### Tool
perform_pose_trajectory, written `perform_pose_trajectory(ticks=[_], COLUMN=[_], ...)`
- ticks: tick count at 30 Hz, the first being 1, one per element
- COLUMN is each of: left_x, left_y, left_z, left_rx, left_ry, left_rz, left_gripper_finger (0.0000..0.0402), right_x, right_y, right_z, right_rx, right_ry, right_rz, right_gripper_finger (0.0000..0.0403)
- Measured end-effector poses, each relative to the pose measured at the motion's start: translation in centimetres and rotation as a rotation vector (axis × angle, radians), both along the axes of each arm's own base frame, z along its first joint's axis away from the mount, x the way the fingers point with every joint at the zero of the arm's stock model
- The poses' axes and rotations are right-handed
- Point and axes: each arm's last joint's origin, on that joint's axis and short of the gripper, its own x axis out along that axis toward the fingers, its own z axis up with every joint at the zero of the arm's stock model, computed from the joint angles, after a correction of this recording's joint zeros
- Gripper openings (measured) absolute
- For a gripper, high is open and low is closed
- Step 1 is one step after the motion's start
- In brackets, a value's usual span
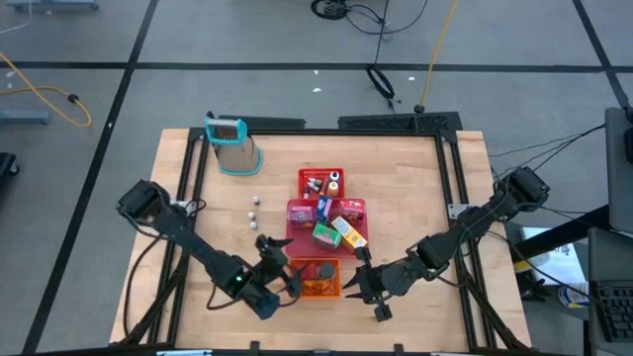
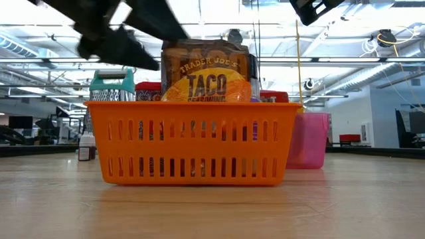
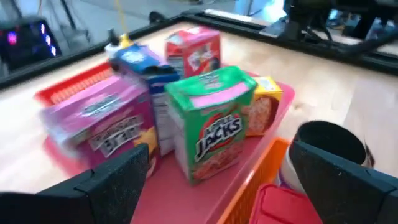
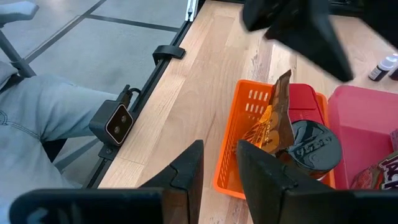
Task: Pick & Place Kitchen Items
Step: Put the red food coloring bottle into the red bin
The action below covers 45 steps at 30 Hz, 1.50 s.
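Your low view shows the taco seasoning packet (image 2: 207, 78), printed "TRADER JOE'S TACO", standing in the orange basket (image 2: 192, 143). Your left wrist view reads "APPLE JACKS" on the green box (image 3: 211, 121) in the pink tray (image 3: 180, 196). Your left gripper (image 1: 280, 285) is spread wide, holding nothing, beside the basket. Your right gripper (image 4: 217, 171) is slightly parted, empty, near the basket.

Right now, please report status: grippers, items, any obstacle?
Left gripper open at orange basket. Right gripper open beside it, empty. Taco packet in basket. No obstacle visible.
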Motion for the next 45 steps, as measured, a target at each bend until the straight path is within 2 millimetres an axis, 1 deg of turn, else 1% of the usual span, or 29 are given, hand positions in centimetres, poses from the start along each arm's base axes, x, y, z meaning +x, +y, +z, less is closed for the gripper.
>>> perform_pose_trajectory(ticks=[6,9,14,17,20,28,35,40,45], left_x=[-3.3,-5.3,-8.2,-9.1,-9.4,-8.7,-8.1,-7.8,-8.2], left_y=[1.4,2.1,3.4,3.6,3.5,3.0,3.7,4.2,5.2], left_z=[1.8,1.8,1.6,1.6,1.6,1.3,1.1,-0.2,-1.9], left_rx=[-0.069,-0.06,-0.09,-0.132,-0.146,-0.185,-0.256,-0.248,-0.253], left_ry=[0.011,0.061,0.122,0.166,0.183,0.192,0.242,0.297,0.379], left_rz=[0.125,0.183,0.358,0.427,0.436,0.393,0.45,0.492,0.554], left_gripper_finger=[0.039,0.039,0.039,0.039,0.039,0.039,0.039,0.039,0.039], right_x=[0.0,0.0,0.0,0.0,0.0,0.0,0.0,0.0,0.1], right_y=[0.0,0.0,0.0,0.0,0.0,0.0,0.0,-0.1,-0.1], right_z=[0.0,0.0,0.0,0.0,0.0,0.0,0.0,0.0,0.0], right_rx=[0.0,0.001,0.001,0.001,0.001,0.001,0.001,0.0,0.0], right_ry=[0.0,-0.001,-0.001,-0.001,-0.001,-0.001,-0.001,-0.001,-0.001], right_rz=[0.0,0.0,0.0,0.0,0.0,-0.001,-0.002,-0.002,-0.003], right_gripper_finger=[0.0089,0.0089,0.0089,0.0089,0.0089,0.0089,0.0089,0.0089,0.0089])
